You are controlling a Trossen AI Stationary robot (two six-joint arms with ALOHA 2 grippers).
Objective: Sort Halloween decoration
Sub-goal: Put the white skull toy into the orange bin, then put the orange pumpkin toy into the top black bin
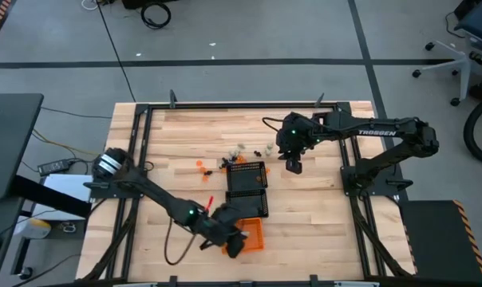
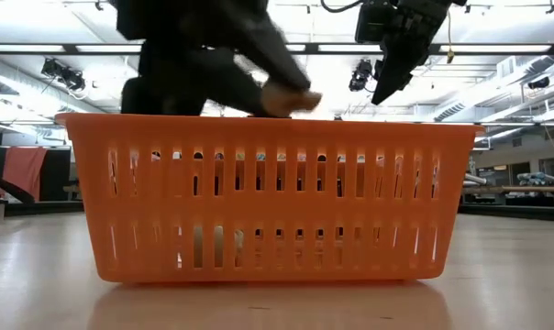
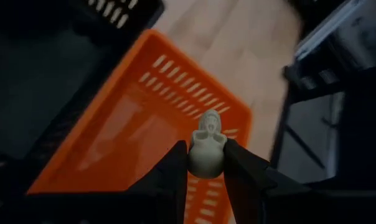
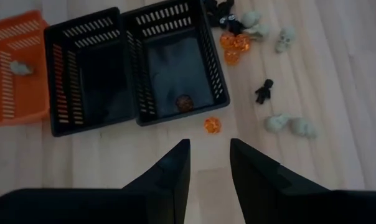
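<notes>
My left gripper (image 3: 206, 163) is shut on a cream-white ghost-like trinket (image 3: 206, 146) above the orange basket (image 3: 144, 118), which stands at the table's near edge (image 1: 253, 236). Other Halloween decoration pieces lie loose on the wood beyond the two black mesh baskets (image 4: 135, 62): orange ones (image 4: 233, 42), cream skulls (image 4: 291, 124), black figures (image 4: 263, 91) and a single orange one (image 4: 212, 125). One dark piece (image 4: 183, 102) lies inside a black basket. My right gripper (image 4: 210, 155) (image 1: 293, 165) hangs open above the table, right of the black baskets, with nothing between its fingers. My left gripper pinches the trinket's rounded lower body (image 3: 203, 163) between its two fingertips. The trinket's head (image 3: 210, 123) sticks out past the fingers. The fingers slant downward over the orange basket, and the trinket is lifted clear of it.
The two black baskets (image 1: 247, 187) stand one behind the other mid-table, the orange basket just nearer than them. A black frame rail (image 1: 225, 104) runs round the table top. Bare wood (image 1: 313, 215) lies to the right of the baskets.
</notes>
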